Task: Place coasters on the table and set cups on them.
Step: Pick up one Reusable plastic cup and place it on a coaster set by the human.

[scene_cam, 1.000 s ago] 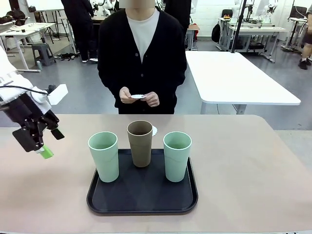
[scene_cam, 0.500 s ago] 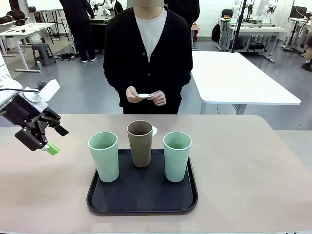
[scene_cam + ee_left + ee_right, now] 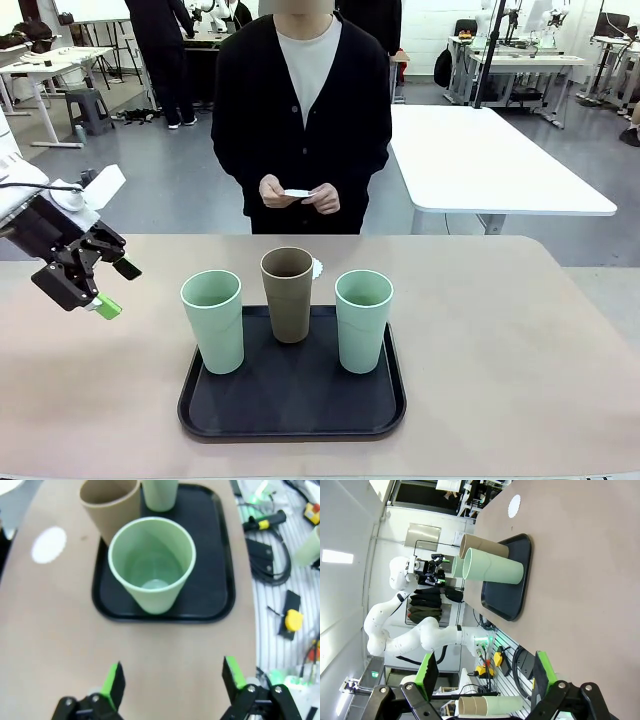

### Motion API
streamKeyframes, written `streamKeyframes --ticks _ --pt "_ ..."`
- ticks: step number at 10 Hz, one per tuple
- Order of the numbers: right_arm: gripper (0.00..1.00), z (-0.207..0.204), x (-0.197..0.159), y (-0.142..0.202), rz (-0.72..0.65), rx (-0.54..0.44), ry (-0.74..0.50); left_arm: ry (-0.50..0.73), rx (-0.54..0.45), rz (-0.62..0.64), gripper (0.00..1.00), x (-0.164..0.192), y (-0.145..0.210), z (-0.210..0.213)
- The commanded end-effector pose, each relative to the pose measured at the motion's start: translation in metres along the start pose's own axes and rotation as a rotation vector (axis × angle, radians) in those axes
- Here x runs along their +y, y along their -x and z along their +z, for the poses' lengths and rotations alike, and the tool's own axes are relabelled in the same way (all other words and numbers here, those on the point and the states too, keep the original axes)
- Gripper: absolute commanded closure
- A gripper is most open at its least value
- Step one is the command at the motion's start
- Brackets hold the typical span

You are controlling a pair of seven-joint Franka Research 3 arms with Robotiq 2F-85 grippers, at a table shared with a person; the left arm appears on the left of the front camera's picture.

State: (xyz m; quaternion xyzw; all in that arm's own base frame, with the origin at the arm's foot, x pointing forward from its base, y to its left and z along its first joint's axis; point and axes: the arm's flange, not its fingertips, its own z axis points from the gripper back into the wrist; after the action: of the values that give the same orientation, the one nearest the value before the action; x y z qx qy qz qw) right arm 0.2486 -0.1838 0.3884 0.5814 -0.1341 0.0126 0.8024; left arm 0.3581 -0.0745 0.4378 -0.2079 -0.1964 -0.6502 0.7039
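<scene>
Three cups on a tray, one coaster down, both grippers empty.
Beige worktop [image 3: 520, 330] in an open lab room with a grey floor [image 3: 180, 200]; white table [image 3: 480, 160] behind it, more benches farther back. Black tray [image 3: 385, 405] sits centred by the worktop's near edge, carrying the left green cup [image 3: 211, 335], brown cup [image 3: 288, 293] and right green cup [image 3: 363, 320], all upright. A coaster [image 3: 317, 268] lies flat on the worktop just behind the brown cup, which hides most of it in the front view. The left wrist view shows it whole, apart from the tray, plus cables [image 3: 272, 560] past the worktop's edge. The person [image 3: 300, 100] at the far edge holds a second coaster [image 3: 297, 193] in both hands [image 3: 325, 200]. Left gripper [image 3: 115, 288] hovers over the left edge, jaws spread, nothing between. Right gripper [image 3: 484, 675] jaws spread too, empty.
</scene>
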Motion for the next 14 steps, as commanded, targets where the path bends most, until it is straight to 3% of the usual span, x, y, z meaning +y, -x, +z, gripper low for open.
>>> streamKeyframes --ticks 1,4,7,9,12,14 --pt "0.0 0.0 0.0 -0.001 0.011 -0.008 -0.009 0.001 -0.092 0.032 0.0 0.013 0.018 -0.015" --pt "0.0 0.0 0.0 -0.001 0.011 -0.008 -0.009 -0.021 -0.341 0.044 0.0 0.028 0.042 -0.046" --pt "0.0 0.0 0.0 -0.001 0.011 -0.008 -0.009 -0.004 -0.526 -0.095 0.0 0.021 0.065 -0.056" --pt "0.0 0.0 0.0 -0.001 0.011 -0.008 -0.009 -0.017 -0.548 -0.207 0.0 0.017 0.074 -0.057" --pt "0.0 0.0 0.0 -0.001 0.011 -0.008 -0.009 -0.03 -0.495 -0.167 0.0 0.015 0.075 -0.056" --pt "0.0 0.0 0.0 -0.001 0.011 -0.008 -0.009 -0.016 -0.538 -0.174 0.0 0.03 0.073 -0.054"
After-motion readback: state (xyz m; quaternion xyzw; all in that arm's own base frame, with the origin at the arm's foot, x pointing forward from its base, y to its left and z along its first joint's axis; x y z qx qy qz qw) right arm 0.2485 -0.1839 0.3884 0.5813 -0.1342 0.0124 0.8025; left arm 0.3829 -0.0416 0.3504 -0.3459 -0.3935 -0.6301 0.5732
